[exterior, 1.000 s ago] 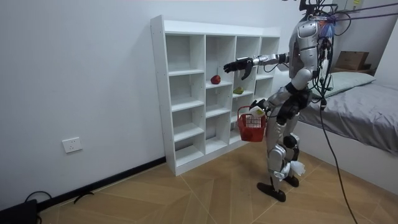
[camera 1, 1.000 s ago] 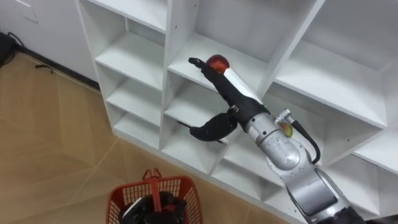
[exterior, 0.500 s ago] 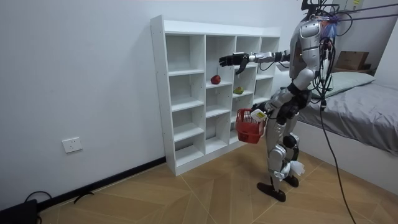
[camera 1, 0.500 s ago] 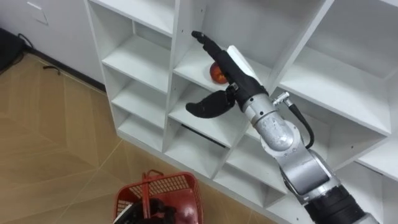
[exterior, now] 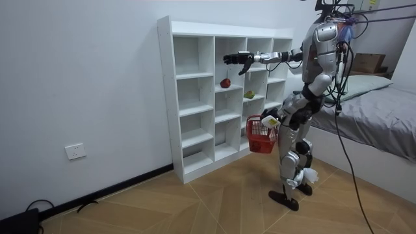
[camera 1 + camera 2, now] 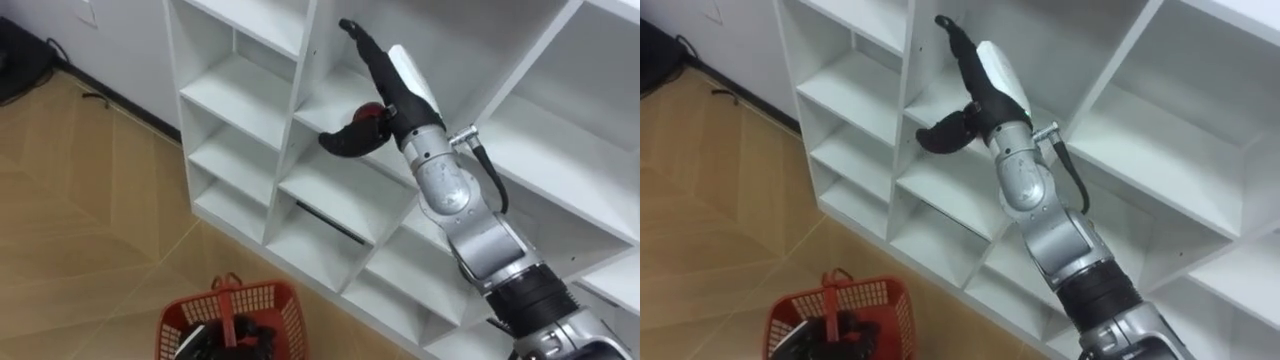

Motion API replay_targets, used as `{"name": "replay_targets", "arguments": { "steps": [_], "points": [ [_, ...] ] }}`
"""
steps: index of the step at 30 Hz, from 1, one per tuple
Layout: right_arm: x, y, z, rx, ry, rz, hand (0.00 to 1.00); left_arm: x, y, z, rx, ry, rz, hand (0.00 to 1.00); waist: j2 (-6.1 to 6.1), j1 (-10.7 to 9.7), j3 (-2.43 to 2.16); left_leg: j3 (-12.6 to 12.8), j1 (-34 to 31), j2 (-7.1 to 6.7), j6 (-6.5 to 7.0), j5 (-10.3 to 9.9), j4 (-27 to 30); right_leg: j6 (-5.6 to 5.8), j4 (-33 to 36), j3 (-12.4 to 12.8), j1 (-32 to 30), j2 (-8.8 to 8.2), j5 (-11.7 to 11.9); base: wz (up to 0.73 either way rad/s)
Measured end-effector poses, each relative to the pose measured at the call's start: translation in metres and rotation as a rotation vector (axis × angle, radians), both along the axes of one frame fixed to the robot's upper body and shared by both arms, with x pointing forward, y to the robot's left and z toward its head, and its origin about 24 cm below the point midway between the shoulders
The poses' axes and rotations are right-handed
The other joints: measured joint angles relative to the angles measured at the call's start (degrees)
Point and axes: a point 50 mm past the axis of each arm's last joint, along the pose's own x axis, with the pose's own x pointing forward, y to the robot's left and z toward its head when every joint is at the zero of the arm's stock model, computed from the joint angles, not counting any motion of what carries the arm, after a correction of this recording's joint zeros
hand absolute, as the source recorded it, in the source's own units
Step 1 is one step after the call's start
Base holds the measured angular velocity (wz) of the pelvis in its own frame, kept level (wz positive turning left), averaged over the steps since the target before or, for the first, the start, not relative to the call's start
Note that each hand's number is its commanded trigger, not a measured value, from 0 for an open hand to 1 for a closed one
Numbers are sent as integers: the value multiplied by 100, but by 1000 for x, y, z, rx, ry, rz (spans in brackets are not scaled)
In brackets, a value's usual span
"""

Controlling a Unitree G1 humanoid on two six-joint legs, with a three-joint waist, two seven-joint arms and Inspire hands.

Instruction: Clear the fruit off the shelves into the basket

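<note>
- Raised and advanced since the earlier frame: right hand point(image 6: 392, 82).
- Red plastic mesh basket point(image 6: 225, 318) hangs from left hand point(image 5: 268, 120), fingers curled round its handle.
- Right hand: fingers straight, thumb spread, gripping nothing.
- Round red apple point(image 6: 372, 112) rests on white cubby shelf unit point(image 6: 250, 90), between thumb and fingers, ungrasped.

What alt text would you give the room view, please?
A humanoid robot stands at a white shelf, its open right hand reaching toward an apple on it. Its left hand carries a red basket.
</note>
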Motion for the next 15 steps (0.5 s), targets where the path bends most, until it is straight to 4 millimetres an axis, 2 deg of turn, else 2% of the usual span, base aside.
{"name": "replay_targets", "arguments": {
  "steps": [4, 8, 15],
  "points": [
    [8, -11, -8, -21, 44, -48, 0, 0, 0, 1, 1, -3, -1, 100, -13, -2, 13, -67, -61, -14, 3, -2, -4, 1, 3, -29, -6, -6, -1, 6],
    [17, -26, -14, -46, 83, -111, 0, 4, 2, 4, 3, -18, -20, 100, -108, 0, 49, -78, -219, -21, -1, 4, 61, 1, 5, -33, -126, -7, -1, 2],
    [26, -37, -21, -84, 137, -160, 0, 8, 2, 6, -4, -25, -31, 100, -167, 3, 50, -120, -424, -36, 8, 9, 172, -1, 12, -32, -303, -13, 1, 3]
  ]
}}
